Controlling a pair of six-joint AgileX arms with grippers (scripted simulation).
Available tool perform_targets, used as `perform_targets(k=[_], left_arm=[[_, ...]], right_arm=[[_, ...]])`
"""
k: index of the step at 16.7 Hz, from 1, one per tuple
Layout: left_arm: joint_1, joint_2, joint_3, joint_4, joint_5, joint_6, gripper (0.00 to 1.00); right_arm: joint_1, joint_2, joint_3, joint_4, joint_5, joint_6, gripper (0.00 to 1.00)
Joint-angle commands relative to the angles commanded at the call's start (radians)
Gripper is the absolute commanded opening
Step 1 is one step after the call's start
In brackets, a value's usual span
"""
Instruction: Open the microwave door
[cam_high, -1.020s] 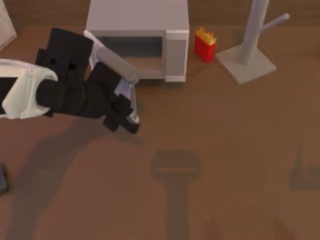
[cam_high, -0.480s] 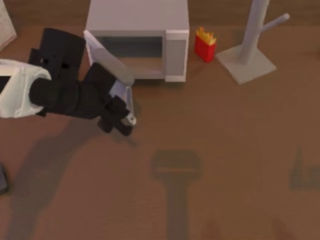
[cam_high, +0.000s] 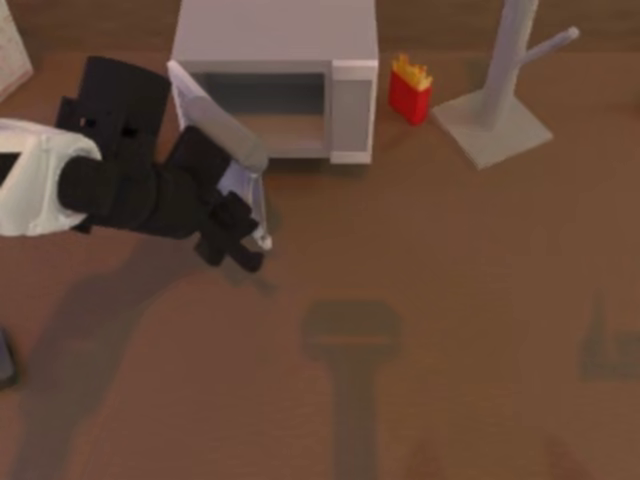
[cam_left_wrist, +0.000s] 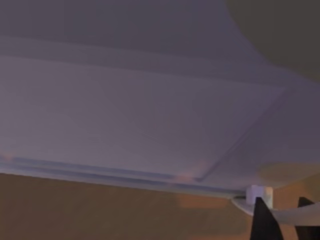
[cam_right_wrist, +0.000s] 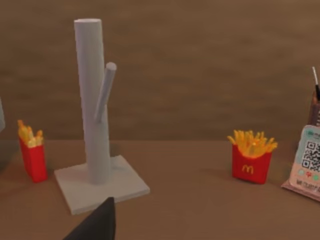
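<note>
The light-grey microwave stands at the back, left of centre. The microwave door is swung out toward the front left, leaving the cavity open to view. My left gripper is at the door's free edge, shut on the pale bar handle. In the left wrist view the door fills most of the picture, and the handle runs between the dark fingers. My right arm is out of the top view. Only one dark finger of it shows in the right wrist view.
A red fries box stands just right of the microwave, and a white branched stand is farther right. The right wrist view also shows a second fries box and a QR card. A white object sits at the back left corner.
Over the last second my left gripper has moved a little to the left with the handle, swinging the door slightly wider. In the last half second almost nothing has moved.
</note>
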Motion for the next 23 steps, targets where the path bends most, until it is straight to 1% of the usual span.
perform_targets(k=[13, 16, 23], left_arm=[[0.0, 0.0, 0.0, 0.0, 0.0, 0.0, 0.0], [0.0, 0.001, -0.003, -0.007, 0.013, 0.008, 0.0], [0.042, -0.006, -0.001, -0.04, 0.065, 0.096, 0.0]], right_arm=[[0.0, 0.0, 0.0, 0.0, 0.0, 0.0, 1.0], [0.0, 0.0, 0.0, 0.0, 0.0, 0.0, 1.0], [0.0, 0.0, 0.0, 0.0, 0.0, 0.0, 1.0]])
